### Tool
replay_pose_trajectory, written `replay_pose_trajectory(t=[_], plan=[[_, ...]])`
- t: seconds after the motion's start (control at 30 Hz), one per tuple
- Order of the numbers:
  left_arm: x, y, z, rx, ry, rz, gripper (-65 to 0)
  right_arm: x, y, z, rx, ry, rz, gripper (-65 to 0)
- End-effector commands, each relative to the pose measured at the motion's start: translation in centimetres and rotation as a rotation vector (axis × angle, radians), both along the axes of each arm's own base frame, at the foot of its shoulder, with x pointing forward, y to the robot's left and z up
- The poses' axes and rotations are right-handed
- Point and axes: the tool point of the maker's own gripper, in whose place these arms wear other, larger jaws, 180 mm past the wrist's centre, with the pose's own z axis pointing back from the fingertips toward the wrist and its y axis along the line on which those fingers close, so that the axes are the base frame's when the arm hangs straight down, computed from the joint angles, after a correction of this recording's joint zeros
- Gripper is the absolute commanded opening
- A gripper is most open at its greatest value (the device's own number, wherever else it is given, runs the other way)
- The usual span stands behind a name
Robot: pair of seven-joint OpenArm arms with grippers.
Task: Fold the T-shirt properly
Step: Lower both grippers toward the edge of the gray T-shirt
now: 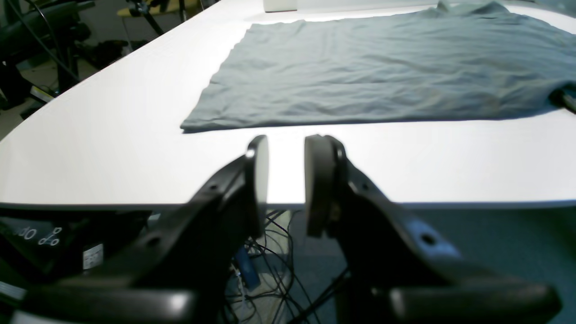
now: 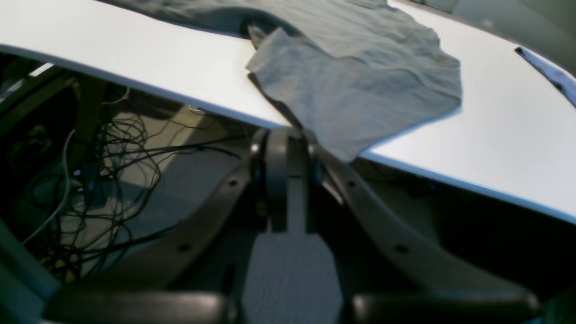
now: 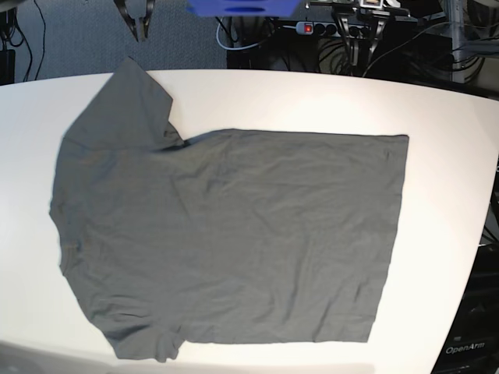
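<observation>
The dark grey T-shirt (image 3: 226, 234) lies spread flat on the white table (image 3: 444, 156), neck end to the left and hem to the right. One sleeve (image 3: 129, 101) reaches the far table edge, and its tip (image 2: 346, 135) hangs slightly over it. My right gripper (image 2: 288, 148) sits just off that edge beside the sleeve tip. Its pads are almost together, and no cloth shows between them. It also shows as dark prongs, the right gripper (image 3: 139, 23). My left gripper (image 1: 286, 180) hovers over the table edge, short of the T-shirt (image 1: 382, 76), open and holding nothing.
Tangled cables (image 2: 103, 180) lie on the floor under the table edge. A blue object (image 3: 242, 8) and a power strip (image 3: 312, 29) sit beyond the far side. A white box (image 1: 279, 5) stands at the table's end. Bare table (image 1: 112, 148) surrounds the shirt.
</observation>
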Motion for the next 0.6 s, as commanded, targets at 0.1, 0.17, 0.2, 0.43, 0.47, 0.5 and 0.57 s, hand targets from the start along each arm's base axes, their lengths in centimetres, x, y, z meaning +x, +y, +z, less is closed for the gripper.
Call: replay_pose_trajectory(t=[0.1, 0.17, 0.2, 0.43, 0.47, 0.5, 0.57], plan=[[-0.3, 0.2, -0.3, 0.0, 0.034, 0.003, -50.7, 0.4, -0.2, 0.7, -0.007, -0.041, 0.011, -58.0], [-0.1, 0.3, -1.0, -0.003, 0.074, 0.005, -50.7, 0.4, -0.3, 0.7, -0.017, -0.04, 0.029, -57.0], [-0.1, 0.3, -1.3, -0.004, 0.086, 0.005, -50.7, 0.4, -0.2, 0.7, -0.024, -0.037, 0.047, -56.0], [1.0, 0.1, -0.4, -0.001, 0.055, -0.002, -50.7, 2.3, 0.2, 0.1, -0.045, -0.037, 0.082, -52.2], [1.3, 0.1, 0.0, -0.002, 0.041, -0.001, -50.7, 2.6, 0.2, 0.2, -0.046, -0.047, 0.084, -52.2], [1.5, 0.1, 0.4, -0.004, 0.025, 0.0, -50.7, 2.7, 0.2, 0.2, -0.046, -0.049, 0.084, -52.2], [1.9, 0.1, 1.0, -0.003, 0.008, 0.0, -50.7, 3.1, 0.3, 0.2, -0.046, -0.057, 0.084, -52.2]])
